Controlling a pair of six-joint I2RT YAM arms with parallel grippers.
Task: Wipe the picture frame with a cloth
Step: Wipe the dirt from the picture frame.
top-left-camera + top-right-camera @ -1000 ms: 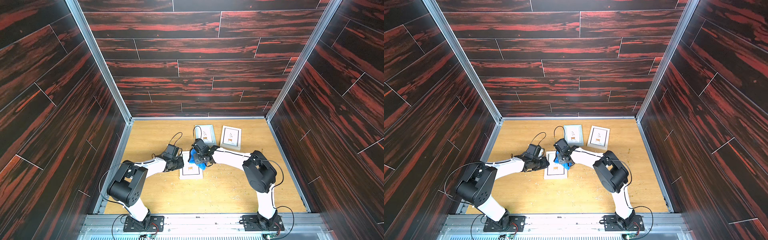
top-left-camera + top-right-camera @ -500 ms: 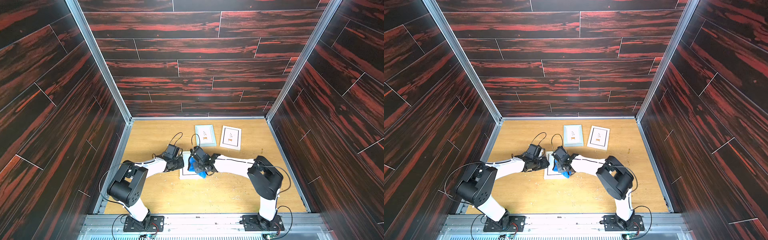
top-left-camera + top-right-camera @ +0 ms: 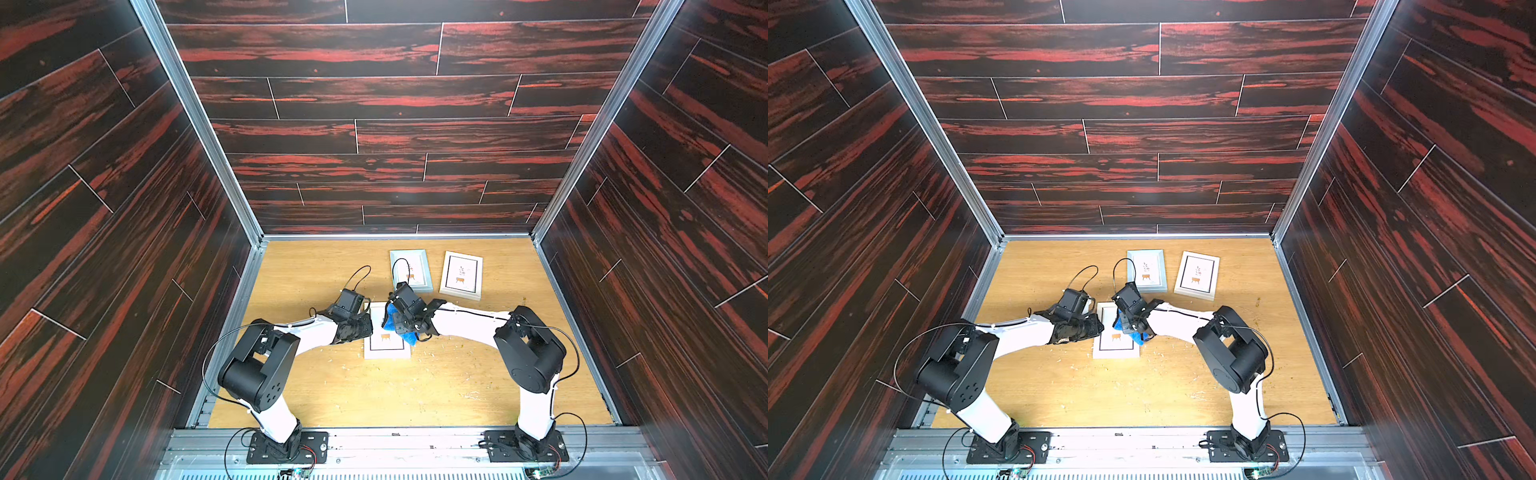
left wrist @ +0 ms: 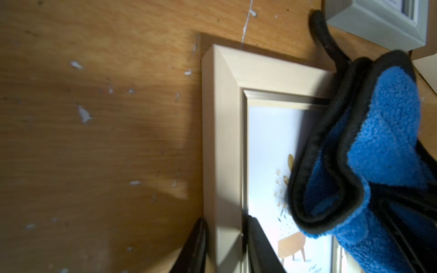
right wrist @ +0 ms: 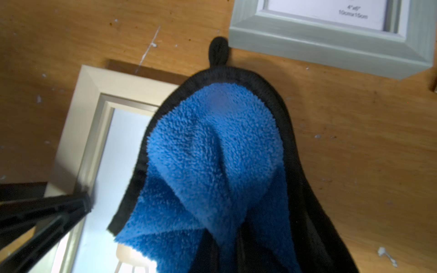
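Right gripper [image 3: 401, 328] pinches cloth [image 3: 389, 323] atop picture frame [image 3: 386, 350]

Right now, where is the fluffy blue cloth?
In a top view, the cloth is mid-table, bunched in the right tool over the cream frame's right edge, near the grey frame.

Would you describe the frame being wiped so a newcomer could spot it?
On the wooden table lie three picture frames: two by the back wall, one nearer the front. The cream frame in front is it: it alone lies under the blue cloth, unlike the grey frame and white frame.
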